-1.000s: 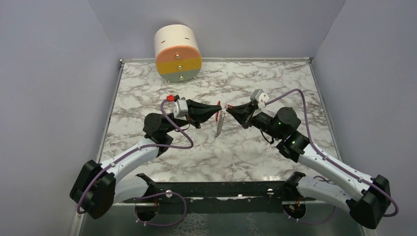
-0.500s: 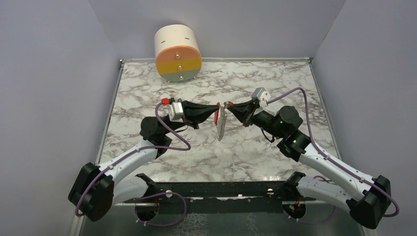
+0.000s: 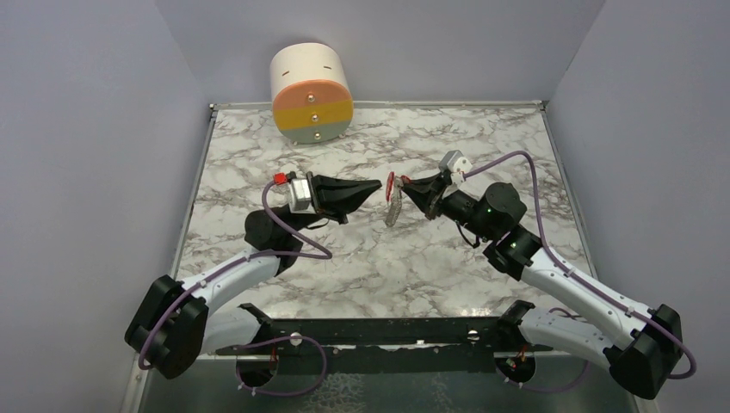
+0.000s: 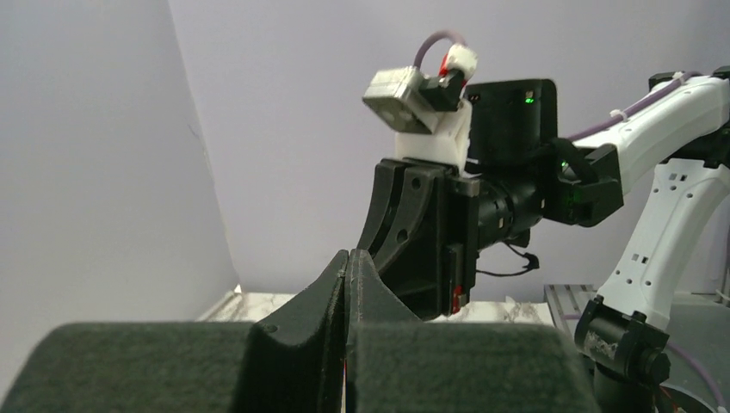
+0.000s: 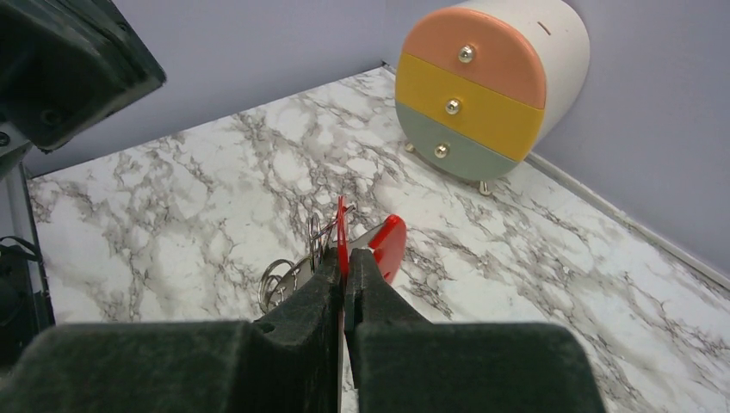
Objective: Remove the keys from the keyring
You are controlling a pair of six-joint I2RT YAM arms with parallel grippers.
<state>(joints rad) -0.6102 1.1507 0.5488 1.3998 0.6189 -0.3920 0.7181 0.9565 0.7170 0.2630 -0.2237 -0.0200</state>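
Note:
My right gripper (image 3: 405,184) is shut on a thin red key head (image 5: 341,219), seen edge-on between its jaws (image 5: 343,258). A second red-headed key (image 5: 389,243), silver keys and the wire keyring (image 5: 277,282) hang beside that grip, above the marble. From above, the bunch (image 3: 394,209) dangles under the right fingertips with a red head (image 3: 390,180) on top. My left gripper (image 3: 379,184) is shut, just left of the bunch and apart from it. In its wrist view the jaws (image 4: 347,258) are pressed together, with only a thin red sliver in the seam.
A round three-drawer unit (image 3: 312,95) with peach, yellow and green fronts stands at the table's back left, also in the right wrist view (image 5: 482,86). Grey walls enclose the marble table (image 3: 482,138). The right gripper's body (image 4: 430,232) fills the left wrist view.
The left gripper has risen a little and come off the bunch. The right gripper has stayed in place, and the hanging keys now swing from it alone.

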